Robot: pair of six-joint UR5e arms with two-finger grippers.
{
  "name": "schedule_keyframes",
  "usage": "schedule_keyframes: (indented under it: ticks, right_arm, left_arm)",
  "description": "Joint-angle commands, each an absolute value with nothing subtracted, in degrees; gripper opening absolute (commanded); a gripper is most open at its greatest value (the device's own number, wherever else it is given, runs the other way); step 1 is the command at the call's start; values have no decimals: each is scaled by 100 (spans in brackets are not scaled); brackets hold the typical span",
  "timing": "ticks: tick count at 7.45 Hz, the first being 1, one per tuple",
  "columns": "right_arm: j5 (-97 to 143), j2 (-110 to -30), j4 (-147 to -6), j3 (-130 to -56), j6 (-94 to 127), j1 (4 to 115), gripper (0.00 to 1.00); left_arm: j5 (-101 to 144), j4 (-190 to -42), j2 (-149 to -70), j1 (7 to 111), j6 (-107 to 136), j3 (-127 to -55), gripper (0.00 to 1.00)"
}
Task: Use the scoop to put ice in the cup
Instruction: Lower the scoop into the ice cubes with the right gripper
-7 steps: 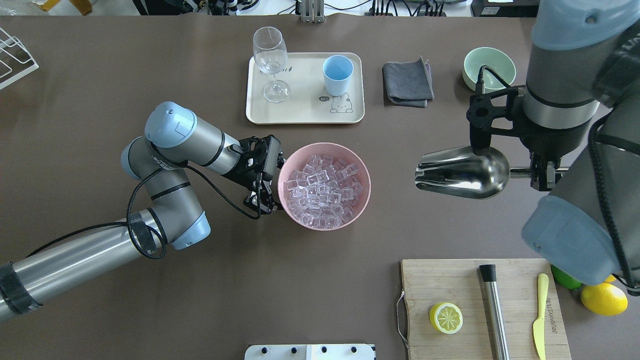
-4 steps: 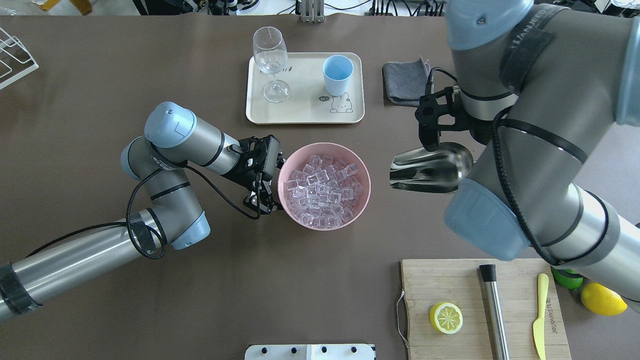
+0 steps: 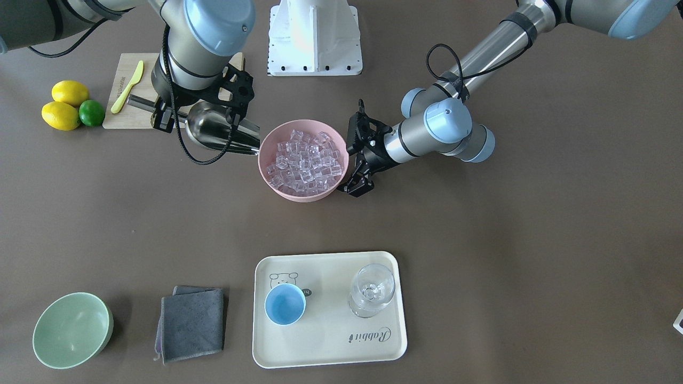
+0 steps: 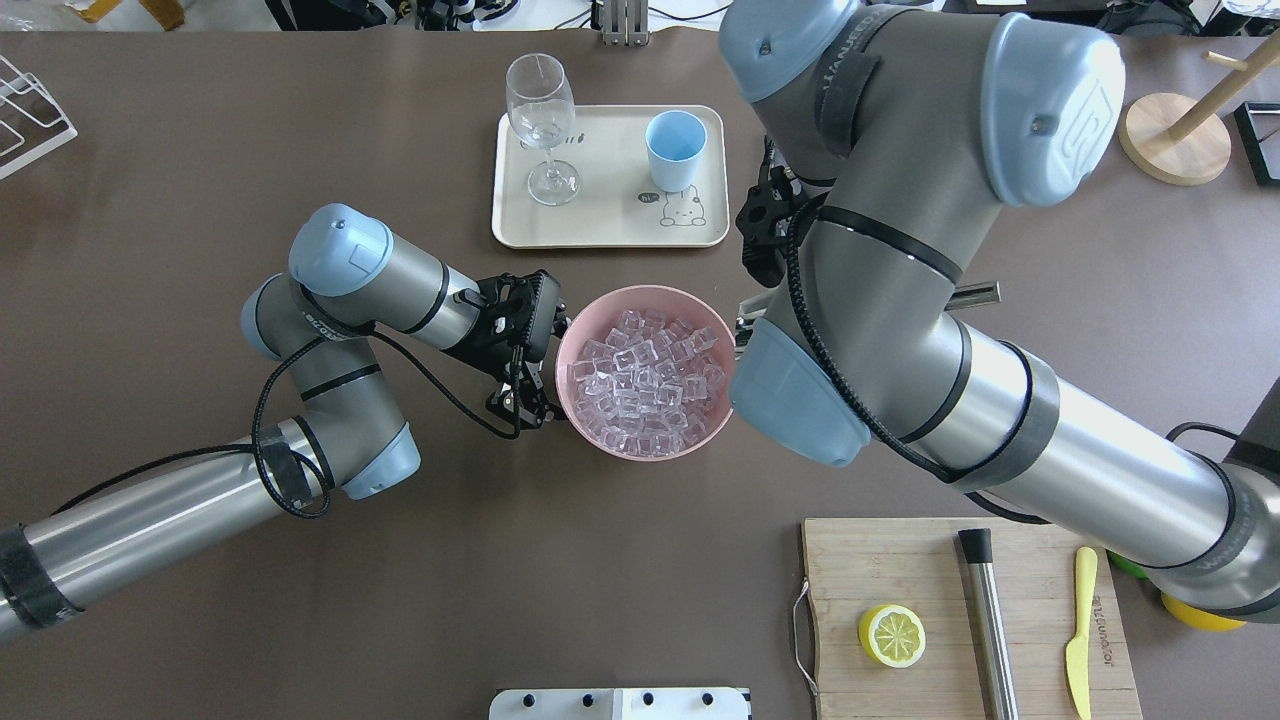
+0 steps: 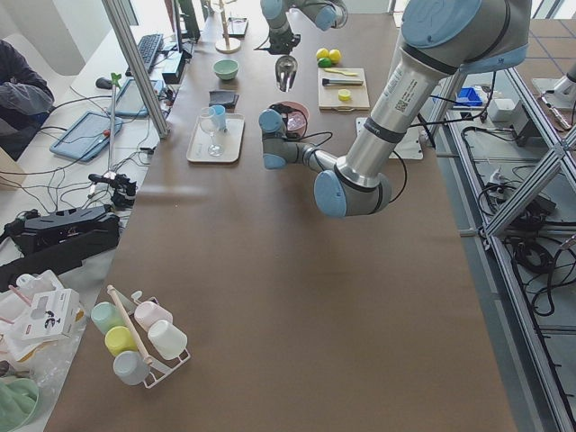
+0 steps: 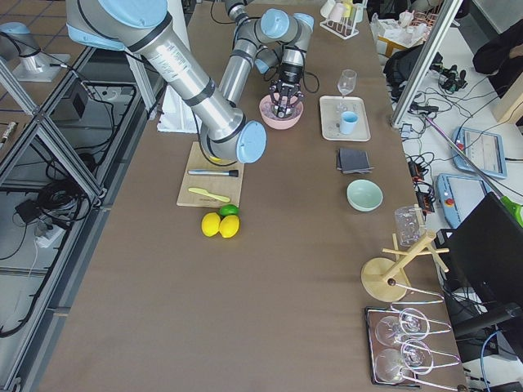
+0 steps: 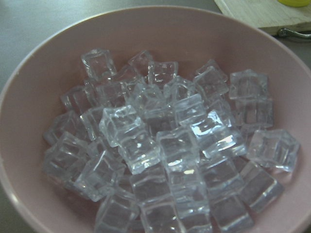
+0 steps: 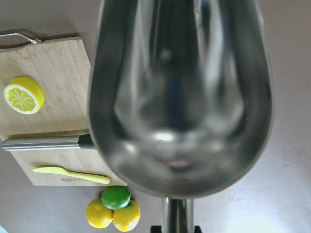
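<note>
The ice fills a pink bowl at mid-table and shows close up in the left wrist view. The light-blue cup stands upright on a cream tray, also in the front view. My right gripper is shut on the handle of the steel scoop. The scoop's trough is empty and its mouth is at the bowl's rim. In the overhead view the right arm hides most of it. My left gripper sits against the bowl's outer left side. Its jaws are wide open.
The tray also holds a stemmed glass. A grey cloth and a green bowl lie beside the tray. A cutting board holds a lemon half, a steel cylinder and a yellow knife.
My right arm has swung left with the scoop, from the table's right side up to the pink bowl's rim. The left arm and the bowl have not moved.
</note>
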State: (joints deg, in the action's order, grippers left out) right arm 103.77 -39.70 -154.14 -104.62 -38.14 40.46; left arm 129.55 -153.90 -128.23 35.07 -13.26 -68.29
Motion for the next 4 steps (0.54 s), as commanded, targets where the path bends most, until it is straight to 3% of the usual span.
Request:
schedule_keyframes:
  ticks: [1, 4]
  right_arm:
    - [10239, -3876, -15381, -10065, -3735, 3885, 0]
    - [10116, -3517, -15109, -9231, -3735, 3823, 0]
  left_arm:
    - [12964, -15390, -12823, 3507, -1327, -6829, 99]
    - [12955, -15434, -12823, 3516, -1310, -6838, 99]
